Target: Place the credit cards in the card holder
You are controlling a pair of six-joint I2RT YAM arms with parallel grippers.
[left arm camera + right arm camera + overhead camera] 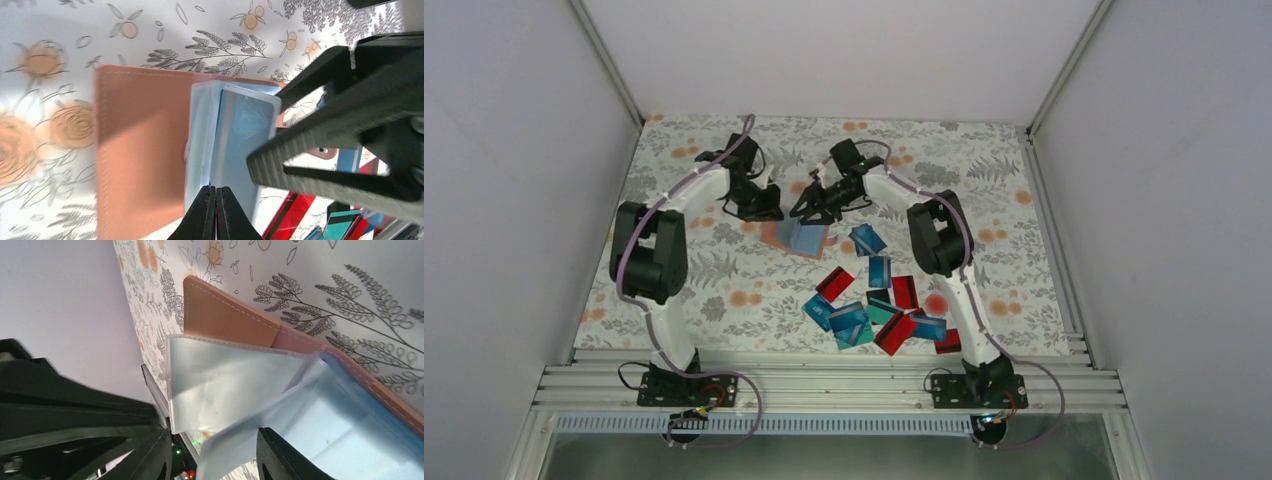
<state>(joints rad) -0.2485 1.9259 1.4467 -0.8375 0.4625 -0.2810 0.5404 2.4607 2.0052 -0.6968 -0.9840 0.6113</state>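
The tan card holder (782, 236) lies open on the flowered cloth between both grippers, its clear plastic sleeves (220, 380) fanned up. The sleeves are empty. My left gripper (216, 190) is shut, pinching the lower edge of a lifted sleeve. From the other side, my right gripper (212, 436) stands open, a pale sleeve curving loosely between its fingers (280, 455). In the left wrist view, the right fingers (320, 145) reach beside an empty pale blue sleeve. The credit cards (874, 305), blue, teal and red, lie scattered nearer the right arm's base.
White walls close in the table on three sides. An aluminium rail (824, 380) runs along the near edge with both arm bases on it. The right arm's forearm (939, 235) stands over bare cloth beyond the card pile.
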